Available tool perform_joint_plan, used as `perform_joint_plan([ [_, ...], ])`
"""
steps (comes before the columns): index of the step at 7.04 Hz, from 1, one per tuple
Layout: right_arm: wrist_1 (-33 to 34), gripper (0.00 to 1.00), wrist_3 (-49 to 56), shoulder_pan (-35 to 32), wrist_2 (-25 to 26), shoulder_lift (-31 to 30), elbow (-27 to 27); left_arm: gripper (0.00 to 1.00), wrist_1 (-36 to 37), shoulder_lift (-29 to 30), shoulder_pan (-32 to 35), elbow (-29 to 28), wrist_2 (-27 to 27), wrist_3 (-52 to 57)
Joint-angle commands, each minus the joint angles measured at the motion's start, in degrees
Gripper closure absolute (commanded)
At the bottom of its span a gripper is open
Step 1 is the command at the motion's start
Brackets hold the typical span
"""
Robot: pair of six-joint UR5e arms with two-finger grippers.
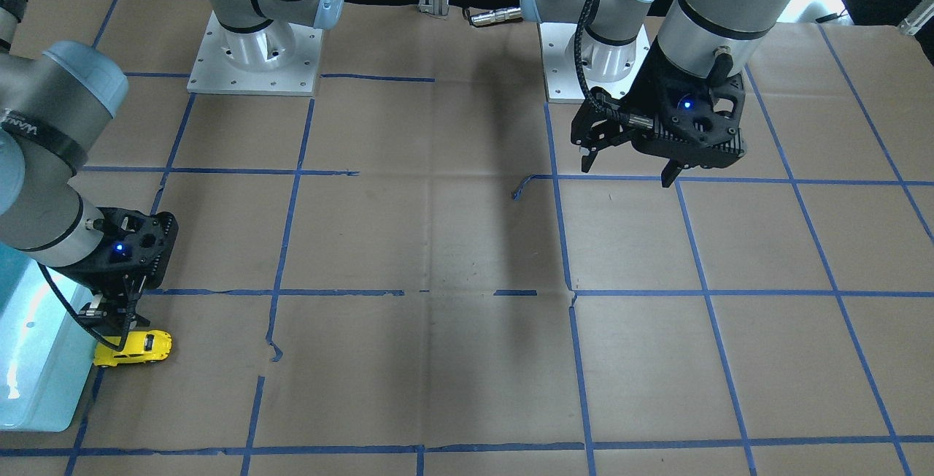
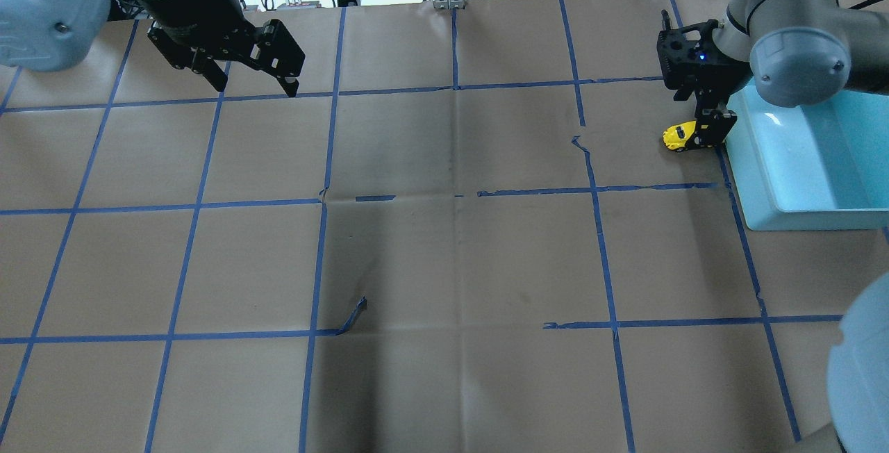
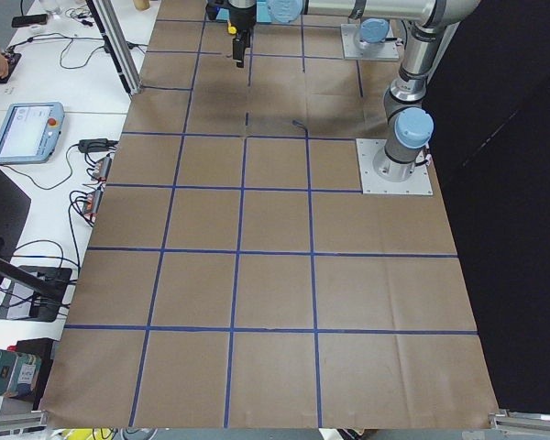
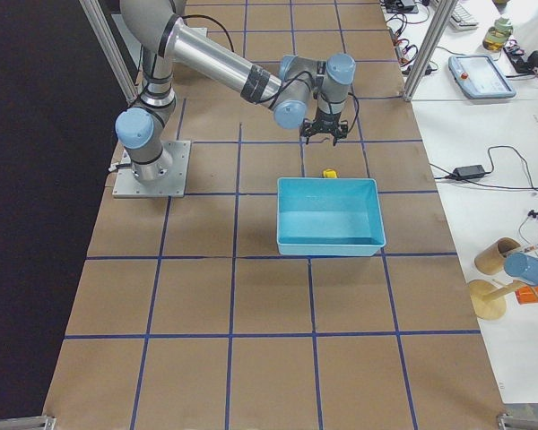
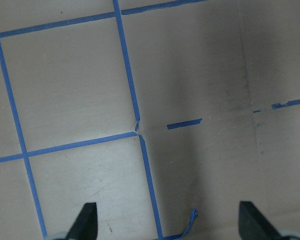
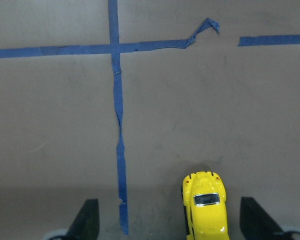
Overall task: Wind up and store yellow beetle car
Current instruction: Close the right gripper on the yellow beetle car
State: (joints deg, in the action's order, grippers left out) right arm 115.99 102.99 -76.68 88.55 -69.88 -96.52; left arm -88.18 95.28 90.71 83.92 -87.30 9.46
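The right gripper (image 6: 171, 220) is held spread wide over the yellow beetle car (image 6: 206, 207), which is left ungripped and stands on the table (image 2: 451, 265) just beside the blue bin (image 2: 746, 161). The left gripper (image 2: 258, 88) is held released, well apart from the bin.

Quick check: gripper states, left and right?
Left gripper: open, empty.
Right gripper: open above the yellow beetle car, not gripping it.
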Motion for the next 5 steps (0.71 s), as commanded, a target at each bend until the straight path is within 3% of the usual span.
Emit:
perform_joint_plan([
  [1,6.9,0.00,6.7,1.3,0.0,3.4,-2.1,0.01,0.0,0.1,0.1,0.2,0.0,0.0],
  [5,14.0,0.00,13.0,3.6,0.4,7.3,-2.4,0.01,0.1,0.7,0.2,-0.1,0.4,-0.3],
])
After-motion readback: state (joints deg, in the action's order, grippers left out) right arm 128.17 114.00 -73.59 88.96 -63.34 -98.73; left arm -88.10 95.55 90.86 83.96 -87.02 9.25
